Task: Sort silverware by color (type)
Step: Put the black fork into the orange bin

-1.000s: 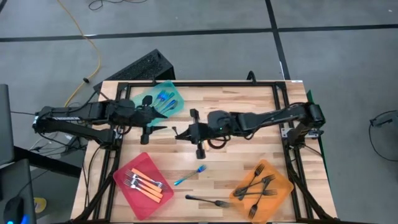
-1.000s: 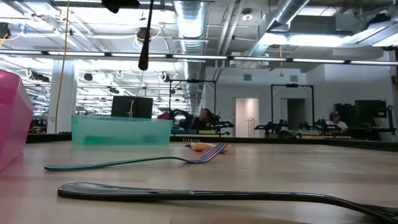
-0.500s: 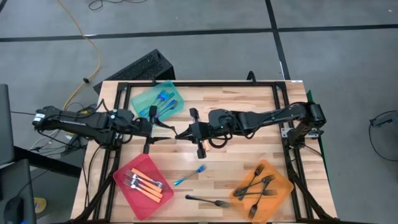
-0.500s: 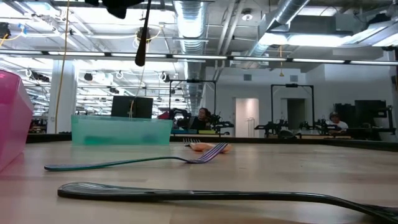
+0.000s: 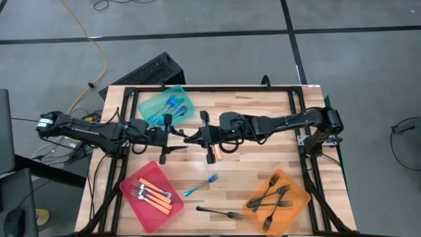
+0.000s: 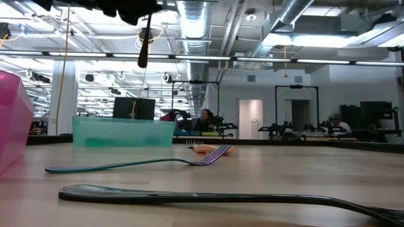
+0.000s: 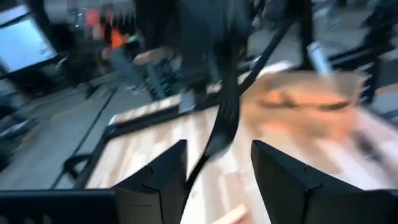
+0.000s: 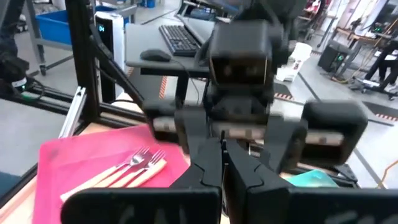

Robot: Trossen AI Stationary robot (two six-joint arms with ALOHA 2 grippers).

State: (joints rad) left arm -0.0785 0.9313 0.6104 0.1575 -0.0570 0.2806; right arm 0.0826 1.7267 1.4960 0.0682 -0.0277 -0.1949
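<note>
Two grippers meet mid-table: my right gripper (image 8: 222, 163) pinches a black fork (image 7: 225, 118), my left gripper (image 7: 217, 152) spread, so mistimed release drops it.

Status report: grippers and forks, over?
Left gripper open at mid-table. Right gripper shut on slim black fork. One blue-handled fork, second black fork loose on wooden table.

no readable text, no labels, no brands, no numbers or signs

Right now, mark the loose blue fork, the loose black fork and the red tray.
blue fork (image 5: 199, 186), high view, mid-handle.
black fork (image 5: 220, 212), high view, mid-handle.
red tray (image 5: 131, 191), high view, bare floor near left corner.
</note>
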